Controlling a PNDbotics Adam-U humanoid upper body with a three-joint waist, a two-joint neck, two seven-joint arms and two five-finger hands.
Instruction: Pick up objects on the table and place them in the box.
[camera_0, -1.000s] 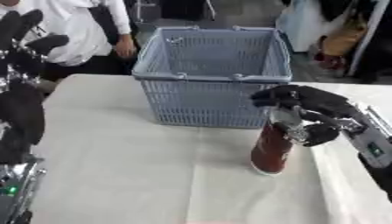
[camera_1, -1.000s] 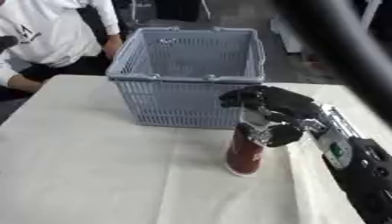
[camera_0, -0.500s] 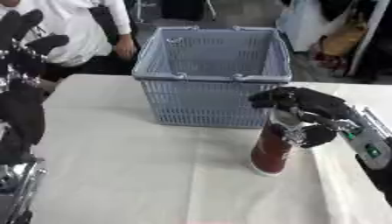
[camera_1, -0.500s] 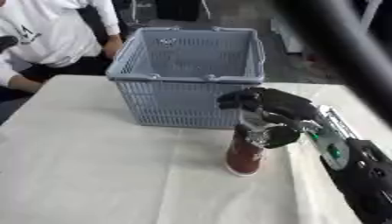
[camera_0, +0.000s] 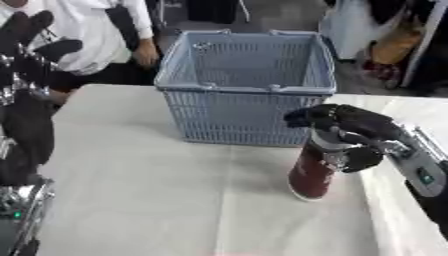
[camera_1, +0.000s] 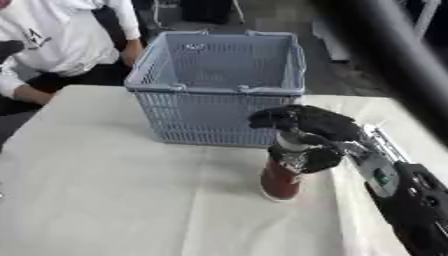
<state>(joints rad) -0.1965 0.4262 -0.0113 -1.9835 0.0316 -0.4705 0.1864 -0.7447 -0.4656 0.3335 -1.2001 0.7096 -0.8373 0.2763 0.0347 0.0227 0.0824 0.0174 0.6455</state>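
A dark red bottle (camera_0: 312, 171) with a silver neck stands upright on the white table (camera_0: 149, 195), just in front of the grey-blue plastic basket (camera_0: 248, 90). My right hand (camera_0: 350, 131) comes in from the right and is open round the bottle's top and neck. The bottle's base looks to be touching the tablecloth. My left hand (camera_0: 28, 45) is raised at the left edge, fingers up and relaxed, holding nothing. The basket looks empty inside.
A person in a white shirt (camera_1: 52, 40) sits at the table's far left corner, one hand near the basket's left rim. A fold in the tablecloth runs close to my right hand.
My right hand has stayed open round the bottle's top. The bottle stands in the same place in front of the basket. The left hand has not moved.
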